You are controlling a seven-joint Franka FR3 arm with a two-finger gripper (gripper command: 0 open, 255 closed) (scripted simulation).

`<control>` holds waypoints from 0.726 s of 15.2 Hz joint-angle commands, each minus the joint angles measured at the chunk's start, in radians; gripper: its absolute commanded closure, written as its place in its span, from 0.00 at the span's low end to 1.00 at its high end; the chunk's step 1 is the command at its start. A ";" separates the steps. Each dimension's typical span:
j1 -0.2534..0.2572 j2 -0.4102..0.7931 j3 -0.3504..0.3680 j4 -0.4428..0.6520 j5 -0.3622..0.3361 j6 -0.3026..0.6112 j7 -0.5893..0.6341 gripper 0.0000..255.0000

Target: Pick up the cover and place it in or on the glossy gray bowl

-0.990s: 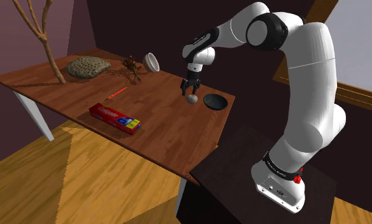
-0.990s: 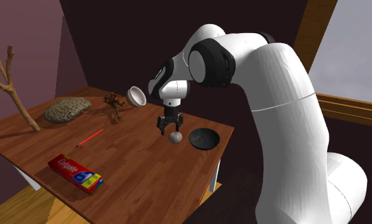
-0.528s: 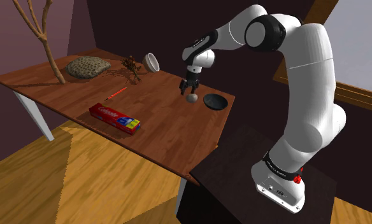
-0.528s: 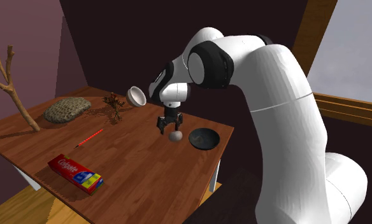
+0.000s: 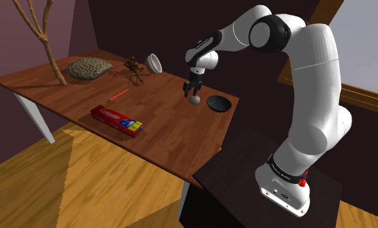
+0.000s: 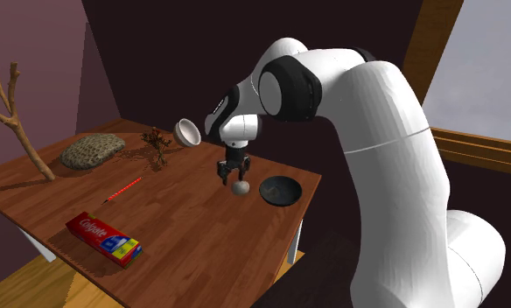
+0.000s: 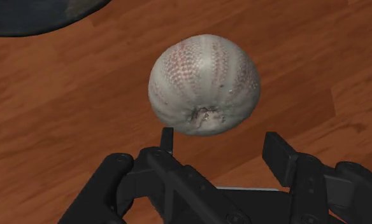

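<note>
Hand (image 7: 220,137) above cover (image 7: 204,83) (fingers (image 7: 278,154) apart)

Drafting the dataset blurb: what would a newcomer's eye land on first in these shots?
The big white arm dominates, arching in from the second exterior view's right over the wooden table. Its black jaws stand open just above a pale, ribbed, urchin-like shell, with the dark bowl close beside it. The red toothpaste box stands out near the table's nearer edge in the shoulder view.
</note>
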 commanded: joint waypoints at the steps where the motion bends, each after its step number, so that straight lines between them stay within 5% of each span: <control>1: 0.009 0.010 0.009 -0.005 0.002 -0.100 0.006 1.00; 8: 0.015 0.053 0.009 0.080 -0.006 -0.130 0.027 1.00; 9: 0.015 0.053 0.009 0.080 -0.006 -0.130 0.027 0.00; 11: 0.049 -0.068 -0.025 -0.115 -0.058 0.073 -0.016 0.00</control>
